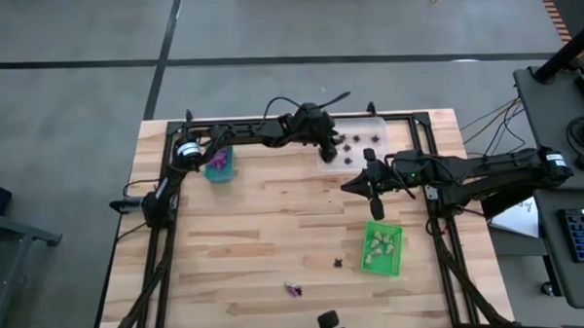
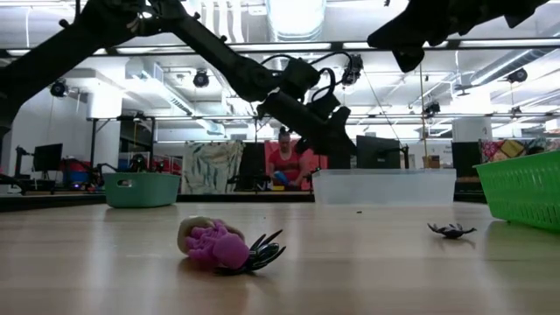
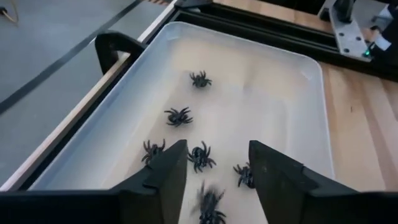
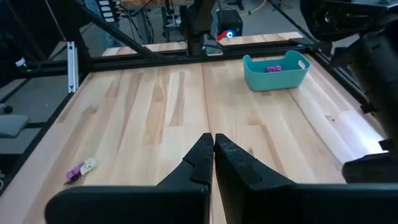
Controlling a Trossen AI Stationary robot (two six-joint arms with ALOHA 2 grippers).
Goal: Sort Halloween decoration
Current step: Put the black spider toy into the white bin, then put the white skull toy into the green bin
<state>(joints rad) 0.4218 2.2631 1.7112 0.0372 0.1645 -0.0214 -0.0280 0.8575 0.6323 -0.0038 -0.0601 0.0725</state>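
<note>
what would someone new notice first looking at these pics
The left gripper hangs open over the clear tray at the table's far edge, with black spiders scattered inside and one blurred between its fingers. The right gripper is shut above bare wood mid-table, and a few stray trinkets lie near the front edge.

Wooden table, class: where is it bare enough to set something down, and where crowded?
Bare: the wide wooden table stretch between the teal plastic tray and the bright green tray.

Crowded: the clear plastic tray, with black plastic spiders under the left gripper; loose trinkets along the near edge.
</note>
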